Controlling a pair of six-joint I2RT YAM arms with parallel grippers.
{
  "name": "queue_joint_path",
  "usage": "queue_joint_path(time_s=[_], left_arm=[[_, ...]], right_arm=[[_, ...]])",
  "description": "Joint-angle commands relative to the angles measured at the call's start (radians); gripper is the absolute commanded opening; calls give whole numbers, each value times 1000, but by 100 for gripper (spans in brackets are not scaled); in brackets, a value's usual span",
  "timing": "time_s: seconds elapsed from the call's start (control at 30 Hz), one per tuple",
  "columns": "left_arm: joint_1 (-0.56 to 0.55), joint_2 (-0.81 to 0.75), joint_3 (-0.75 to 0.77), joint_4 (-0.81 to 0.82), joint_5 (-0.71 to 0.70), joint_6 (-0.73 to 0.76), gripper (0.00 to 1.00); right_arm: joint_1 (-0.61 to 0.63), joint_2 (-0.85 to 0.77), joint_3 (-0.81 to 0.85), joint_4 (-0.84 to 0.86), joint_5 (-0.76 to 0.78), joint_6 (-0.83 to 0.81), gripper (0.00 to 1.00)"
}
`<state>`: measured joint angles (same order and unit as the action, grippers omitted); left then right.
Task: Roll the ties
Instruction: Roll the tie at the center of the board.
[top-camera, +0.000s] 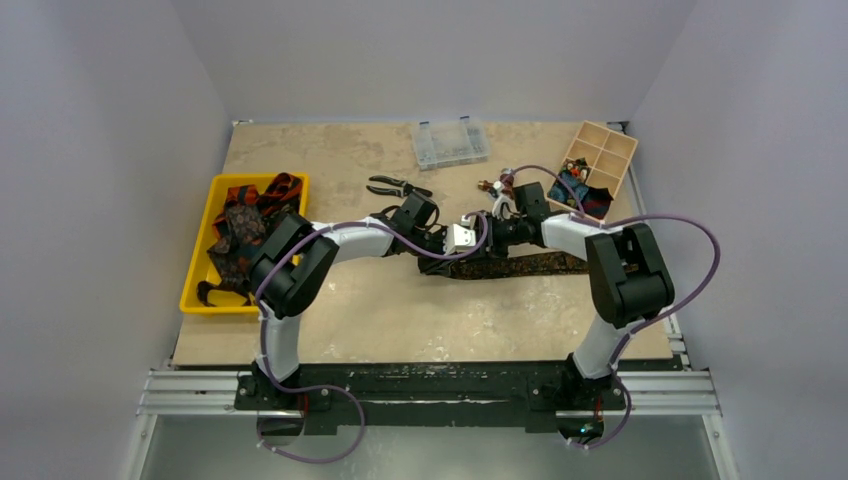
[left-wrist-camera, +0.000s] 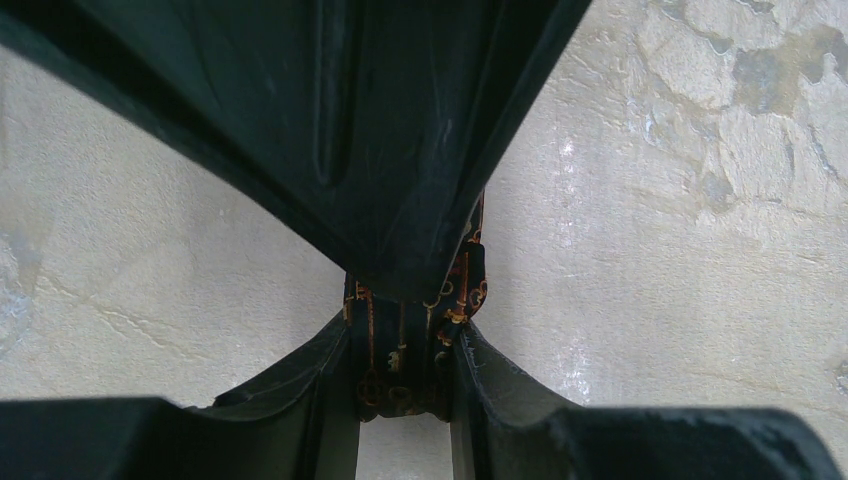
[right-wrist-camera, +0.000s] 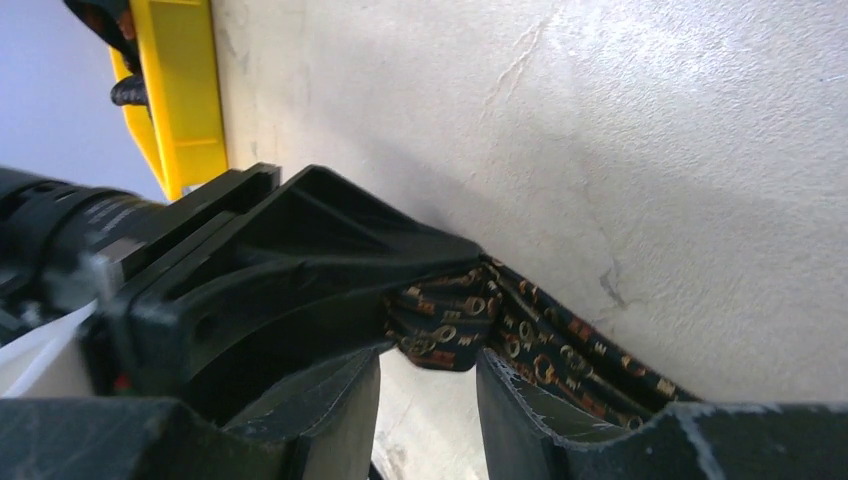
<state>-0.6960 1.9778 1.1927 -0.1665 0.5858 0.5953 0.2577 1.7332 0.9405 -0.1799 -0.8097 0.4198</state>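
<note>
One dark tie (top-camera: 530, 264) with gold key patterns lies flat across the middle of the table. Its left end is bunched up between both grippers. My left gripper (top-camera: 443, 250) is shut on that end; in the left wrist view (left-wrist-camera: 405, 370) the folded cloth (left-wrist-camera: 400, 340) fills the gap between the fingers. My right gripper (top-camera: 464, 250) meets it from the right and its tips (right-wrist-camera: 430, 352) are still open around the same fold (right-wrist-camera: 450, 330). The rest of the tie (right-wrist-camera: 560, 350) trails off to the right. Several more ties (top-camera: 245, 225) lie heaped in the yellow bin (top-camera: 193, 270).
Black-handled pliers (top-camera: 400, 187) lie just behind the grippers. A clear plastic box (top-camera: 450, 143) stands at the back. A wooden compartment box (top-camera: 610, 150) with dark cloth in it sits at the back right. The yellow bin also shows in the right wrist view (right-wrist-camera: 180, 90).
</note>
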Motion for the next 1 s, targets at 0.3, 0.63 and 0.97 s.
queue_joint_path(time_s=[0.3, 0.63, 0.97], left_arm=[[-11, 87, -56, -138, -127, -9, 16], [-13, 86, -55, -139, -129, -11, 16], [-13, 82, -60, -137, -126, -11, 16]], right_arm=[[55, 99, 46, 123, 7, 108, 45], [58, 54, 34, 23, -36, 89, 51], [58, 107, 41, 24, -23, 63, 16]])
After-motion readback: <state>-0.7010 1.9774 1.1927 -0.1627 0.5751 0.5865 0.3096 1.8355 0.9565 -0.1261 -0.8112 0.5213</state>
